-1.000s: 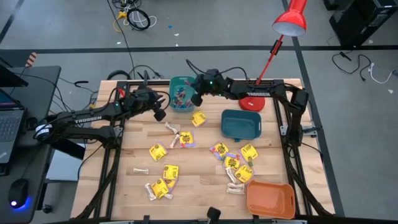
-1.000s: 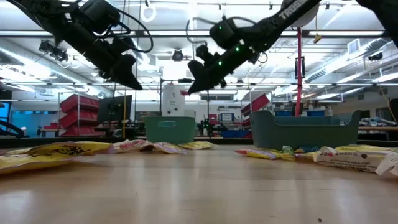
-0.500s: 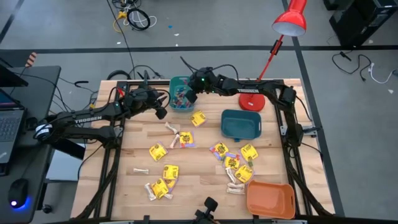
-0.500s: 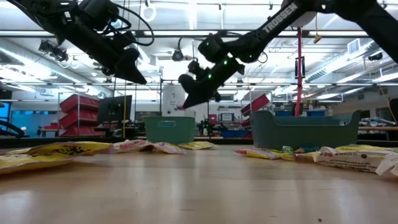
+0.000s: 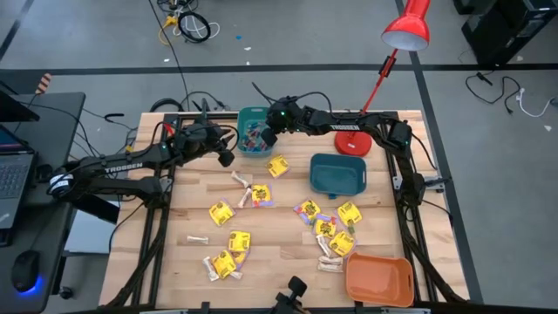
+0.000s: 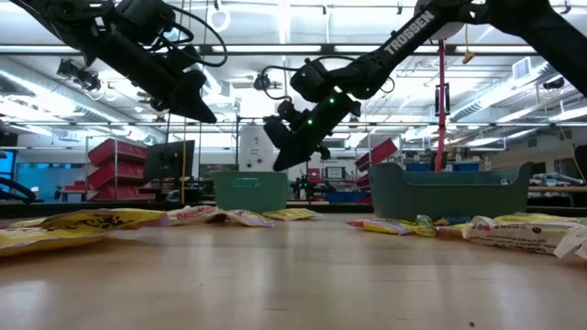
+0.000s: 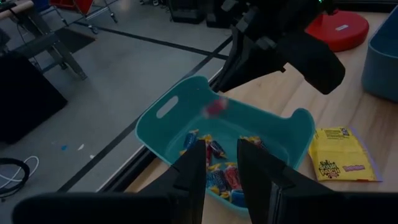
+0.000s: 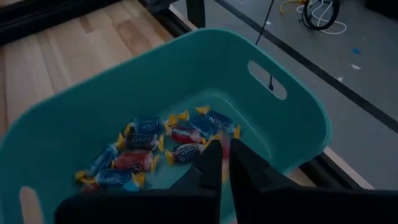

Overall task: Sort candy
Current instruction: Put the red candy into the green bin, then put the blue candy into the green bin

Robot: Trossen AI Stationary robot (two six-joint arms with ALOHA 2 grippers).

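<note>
Falling red candy below right gripper, above teal bin

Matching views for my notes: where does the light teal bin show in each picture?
High: bin at the table's far edge, left of centre.
Low: bin far back, left of centre.
Left wrist: bin mid-picture, open side up.
Right wrist: bin fills most of the picture.
Shared landmark: the right gripper hanging just over it in all four.
</note>
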